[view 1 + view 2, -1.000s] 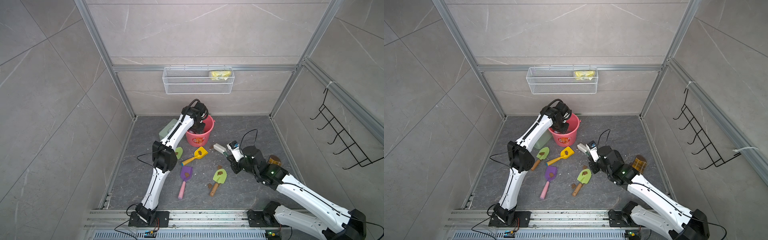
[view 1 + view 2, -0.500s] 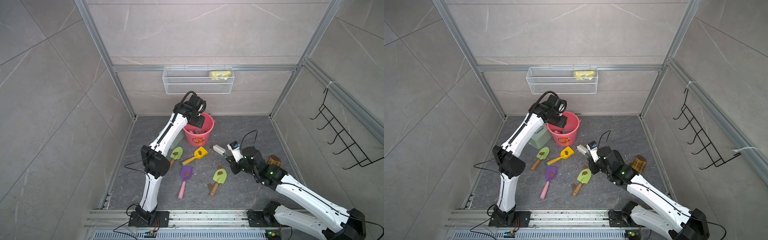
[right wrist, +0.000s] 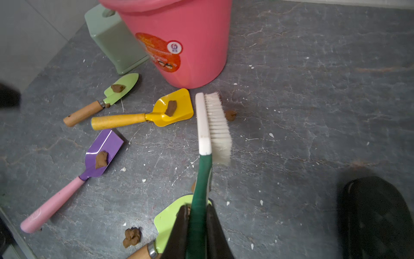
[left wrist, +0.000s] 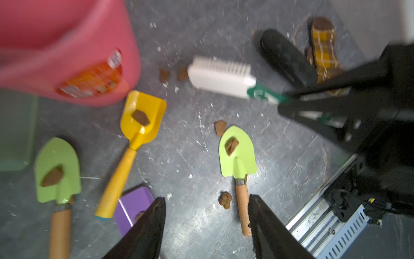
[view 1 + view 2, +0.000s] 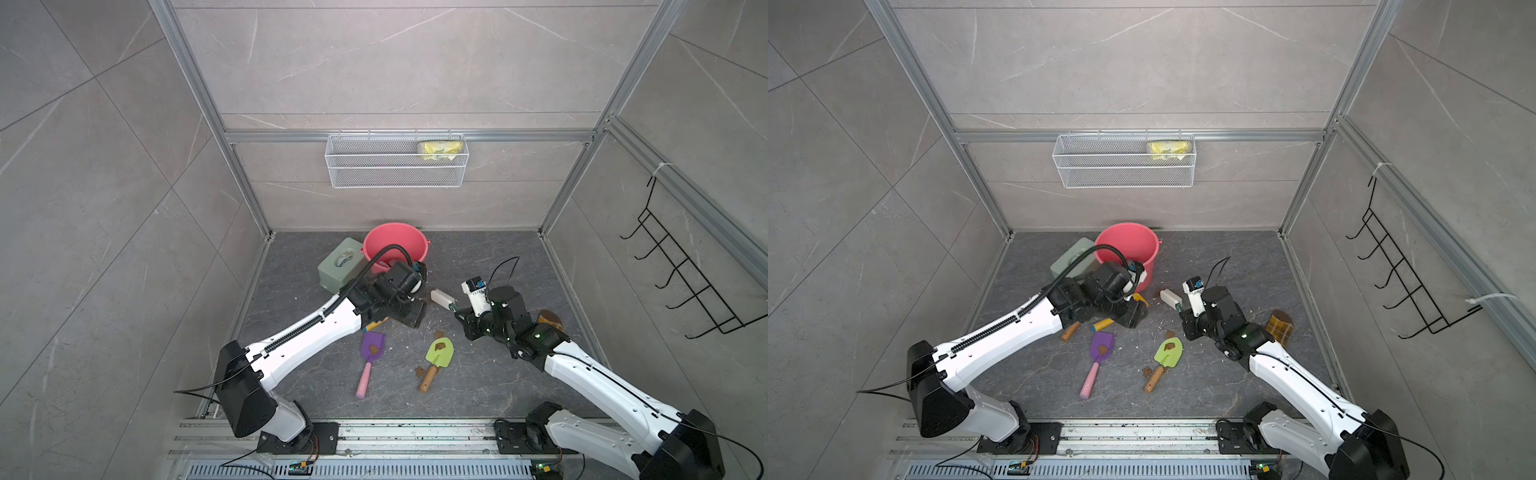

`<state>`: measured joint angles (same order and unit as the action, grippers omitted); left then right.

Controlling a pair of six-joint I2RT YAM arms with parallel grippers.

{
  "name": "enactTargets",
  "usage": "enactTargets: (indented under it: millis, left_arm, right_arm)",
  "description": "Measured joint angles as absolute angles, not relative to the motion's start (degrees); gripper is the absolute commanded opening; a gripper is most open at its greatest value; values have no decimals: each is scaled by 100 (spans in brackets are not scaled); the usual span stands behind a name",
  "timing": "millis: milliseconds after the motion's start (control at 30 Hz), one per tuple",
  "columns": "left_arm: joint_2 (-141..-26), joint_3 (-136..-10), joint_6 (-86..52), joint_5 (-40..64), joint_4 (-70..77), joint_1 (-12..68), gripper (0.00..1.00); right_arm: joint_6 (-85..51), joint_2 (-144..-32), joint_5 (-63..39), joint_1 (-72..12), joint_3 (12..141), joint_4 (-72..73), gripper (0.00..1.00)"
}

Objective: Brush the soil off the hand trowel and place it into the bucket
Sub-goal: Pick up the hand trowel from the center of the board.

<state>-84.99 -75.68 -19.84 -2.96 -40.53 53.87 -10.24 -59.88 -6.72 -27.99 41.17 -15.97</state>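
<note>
Left fingers spread, empty; right fingers pinch the brush. Off-centre grasp could flip yellow trowel at 6 o'clock of bucket, scattering soil.

Nothing legible anywhere. On the bucket: a red-orange label with a round white emblem, print too small to read. On the brush handle: white marks, blurred.

In a top view, floor right of the bucket lies bare. In front of the bucket, 4 trowels, soil lumps and a brush crowd passage; a green box flanks its left.
</note>
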Motion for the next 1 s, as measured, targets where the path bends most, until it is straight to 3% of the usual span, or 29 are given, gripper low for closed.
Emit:
enactTargets:
  millis: [167, 400, 1000]
  left_arm:
    - [-8488, -6543, -2563, -725, -3640, 6195, 63]
    - [-9279, -6512, -3009, -987, -3238, 7236, 63]
    - [-9758, -5889, -4056, -226, -2982, 7356, 62]
  right_arm:
    - [-1400, -5944, -1258, -1920, 3881, -1315, 0]
    - [-1597, -5977, -1756, -1238, 3819, -1138, 0]
    - [-1734, -5933, -2040, -1229, 3489, -913, 0]
